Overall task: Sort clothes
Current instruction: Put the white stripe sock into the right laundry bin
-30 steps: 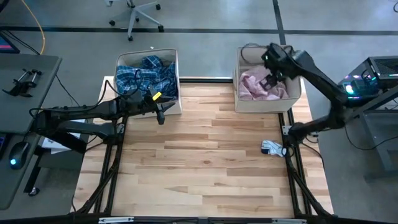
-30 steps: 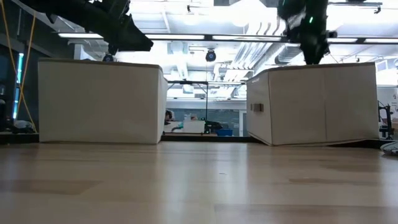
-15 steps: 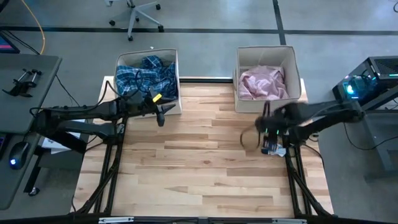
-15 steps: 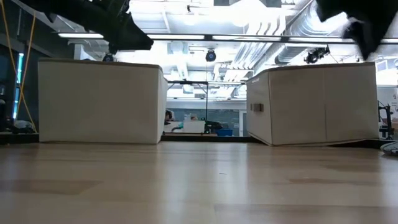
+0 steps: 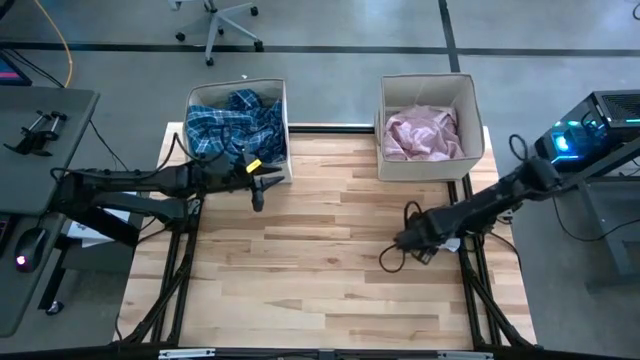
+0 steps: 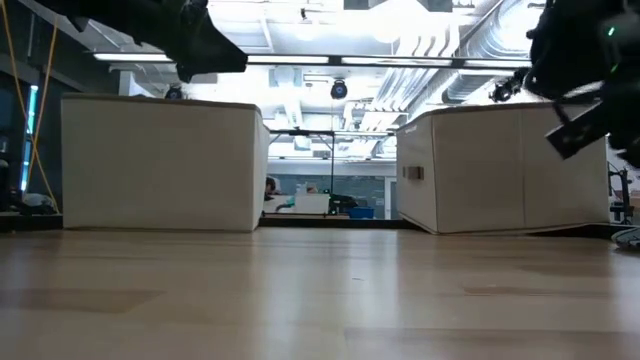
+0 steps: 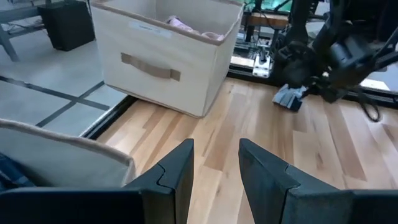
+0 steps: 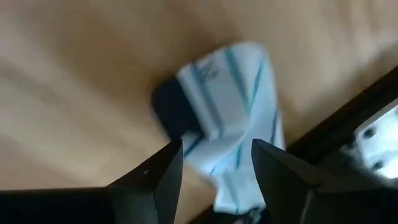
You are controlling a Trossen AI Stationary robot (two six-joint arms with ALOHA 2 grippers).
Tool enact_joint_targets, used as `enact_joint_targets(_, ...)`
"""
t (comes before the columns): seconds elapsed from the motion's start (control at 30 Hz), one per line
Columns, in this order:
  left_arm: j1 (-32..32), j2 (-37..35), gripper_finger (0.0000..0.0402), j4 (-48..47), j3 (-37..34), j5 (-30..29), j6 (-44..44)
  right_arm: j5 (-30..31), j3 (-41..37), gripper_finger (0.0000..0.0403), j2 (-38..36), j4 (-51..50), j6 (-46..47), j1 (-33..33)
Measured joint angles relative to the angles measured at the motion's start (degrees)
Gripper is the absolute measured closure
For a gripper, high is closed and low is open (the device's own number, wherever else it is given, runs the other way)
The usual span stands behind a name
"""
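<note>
A white sock with teal stripes (image 8: 231, 118) lies flat on the table by its right edge; it also shows in the left wrist view (image 7: 289, 96) and the low view (image 6: 628, 238). My right gripper (image 8: 214, 165) is open above it, one finger on either side, and I see no touch; in the high view (image 5: 418, 242) the arm hides the sock. My left gripper (image 7: 216, 163) is open and empty by the front of the left box (image 5: 258, 190). A blue-white plaid shirt (image 5: 235, 120) lies in the left box. A pale pink garment (image 5: 425, 132) lies in the right box.
Two beige fabric boxes stand at the table's far edge, the left box (image 5: 280, 165) and the right box (image 5: 385, 165). Bare wooden table (image 5: 320, 270) lies between and in front of them. A black frame rail (image 8: 348, 118) runs along the right edge beside the sock.
My right gripper has left the space over the right box, swung toward the table's near edge and gone down over the sock at the right edge. The pink garment stays in the box. The sock has not moved.
</note>
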Motion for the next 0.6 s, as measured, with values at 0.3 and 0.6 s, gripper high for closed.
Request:
enact_joint_targets(0.3, -0.61, 1.11, 0.0287, -0.27, -0.01, 0.01, -0.46, -1.94, 0.43, 0.0300, 11.32, 7.65, -7.88, -3.13)
enact_joint_targets(0.6, -1.09, 3.52, 0.0287, 0.39, -0.01, 0.01, 0.13, 11.16, 11.80, 0.0386, 10.34, 14.93, -14.63, -3.49)
